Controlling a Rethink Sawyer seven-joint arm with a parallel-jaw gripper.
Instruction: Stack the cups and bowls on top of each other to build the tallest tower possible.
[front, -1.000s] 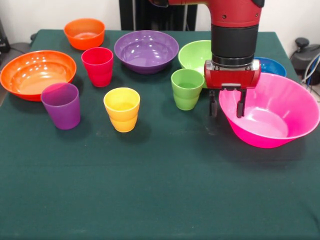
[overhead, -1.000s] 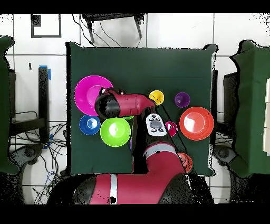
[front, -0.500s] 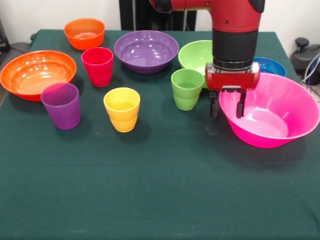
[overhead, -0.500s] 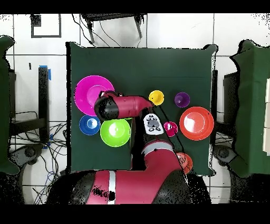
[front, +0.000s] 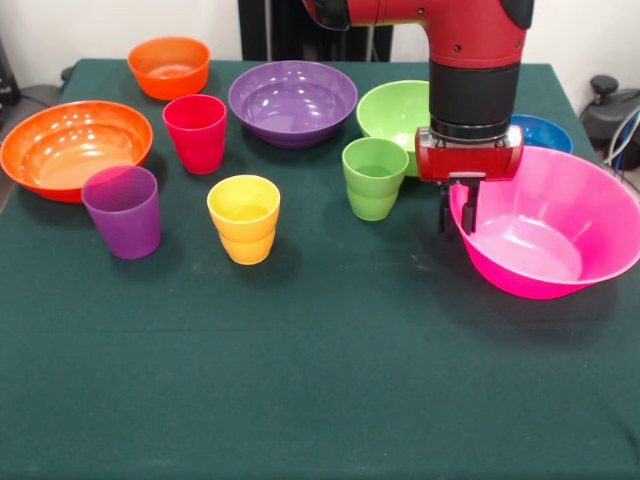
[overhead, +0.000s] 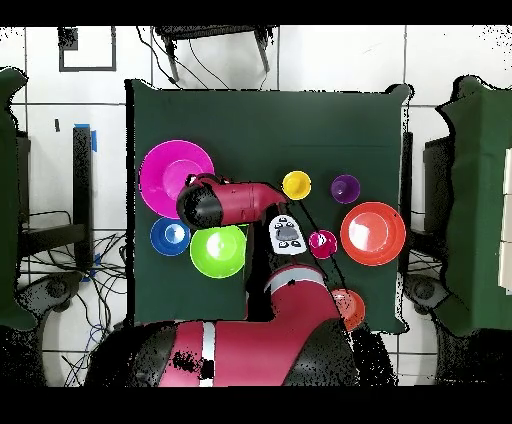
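My gripper hangs at the left rim of the large pink bowl on the right of the table, one finger outside the wall and one inside, shut on that rim. Just left of it stands the green cup. The yellow cup, purple cup and red cup stand apart further left. Behind them are the large orange bowl, small orange bowl, purple bowl, lime green bowl and blue bowl. In the overhead view the arm hides the gripper beside the pink bowl.
Everything stands upright and separate on the green tablecloth, whose whole front half is bare. The lime green and blue bowls sit close behind the pink bowl. Chairs and cables surround the table in the overhead view.
The fingers have closed from a wide gap onto the pink bowl's left rim. The gripper shifted slightly right, and the bowl's near rim moved right with it.
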